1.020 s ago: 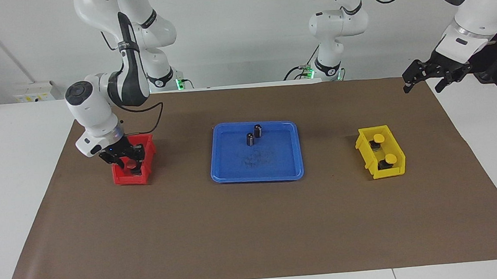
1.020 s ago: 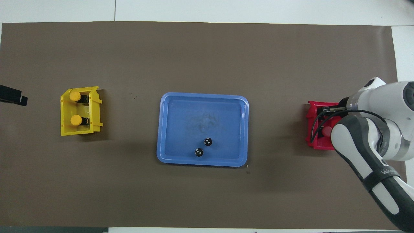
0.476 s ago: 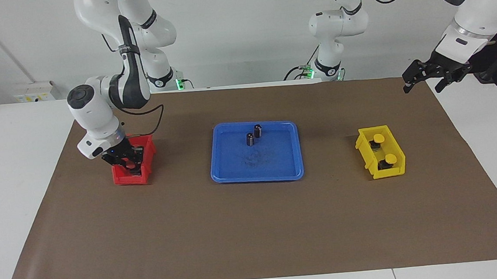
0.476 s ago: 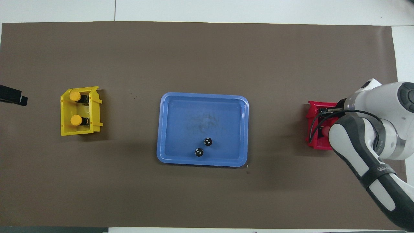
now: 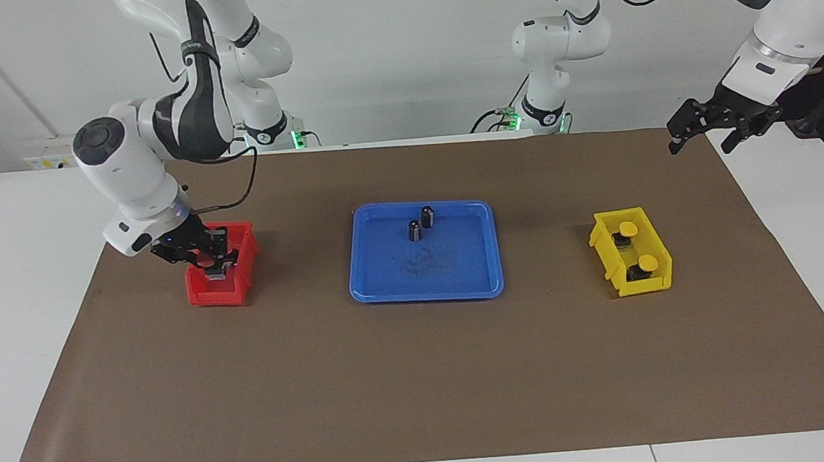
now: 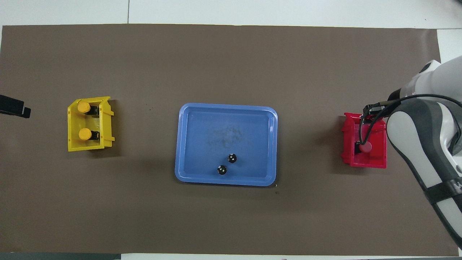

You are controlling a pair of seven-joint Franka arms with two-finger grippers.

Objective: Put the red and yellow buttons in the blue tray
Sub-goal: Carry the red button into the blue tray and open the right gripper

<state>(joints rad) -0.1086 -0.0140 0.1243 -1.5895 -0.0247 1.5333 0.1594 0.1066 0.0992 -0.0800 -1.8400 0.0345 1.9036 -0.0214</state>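
My right gripper (image 5: 217,266) is at the red bin (image 5: 203,298) and is shut on a red button (image 5: 206,258). From overhead another button's red cap (image 6: 365,147) shows inside the red bin (image 6: 364,164). Whether the one I hold is off the bin's floor I cannot tell. Two yellow buttons (image 5: 627,228) (image 5: 648,263) sit in the yellow bin (image 5: 658,282); overhead they are the yellow caps (image 6: 83,107) (image 6: 85,134). The blue tray (image 5: 427,295) (image 6: 225,182) lies between the bins. My left gripper (image 5: 709,130) waits open, raised over the mat's edge at the left arm's end.
Two small dark cylinders (image 5: 427,217) (image 5: 415,231) stand in the tray's part nearest the robots. A brown mat (image 5: 423,390) covers the table. The right arm's wrist and cable hang over the red bin.
The right gripper was already in the red bin and shut on the red button. Its wrist then rose. The left arm stayed still.
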